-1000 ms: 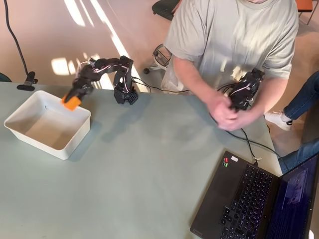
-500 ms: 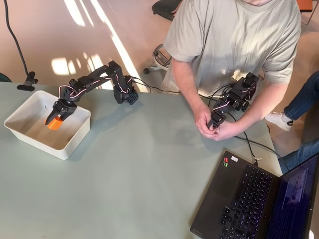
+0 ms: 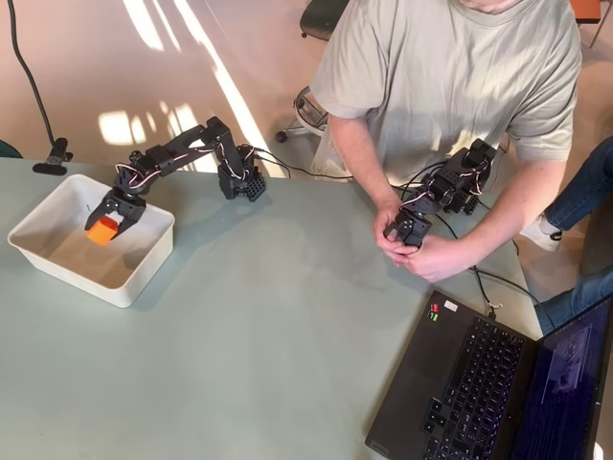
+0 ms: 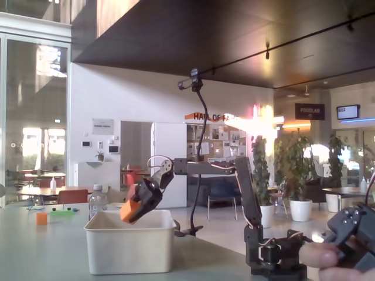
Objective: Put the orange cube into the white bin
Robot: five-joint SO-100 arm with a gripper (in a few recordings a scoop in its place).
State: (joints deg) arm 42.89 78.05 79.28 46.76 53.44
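**Orange cube over the bin, ready to drop**

Orange cube (image 3: 102,230) sits pinched in your gripper (image 3: 105,226), hanging above the white bin (image 3: 50,209) near its middle (overhead view). You're at the release step: spread the fingers and let it fall inside.

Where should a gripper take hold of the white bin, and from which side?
On the near long wall's rim of the white bin, from above: the outward-sloping wall gives a thin edge to pinch, and that side is clear of the gripper holding the orange cube.
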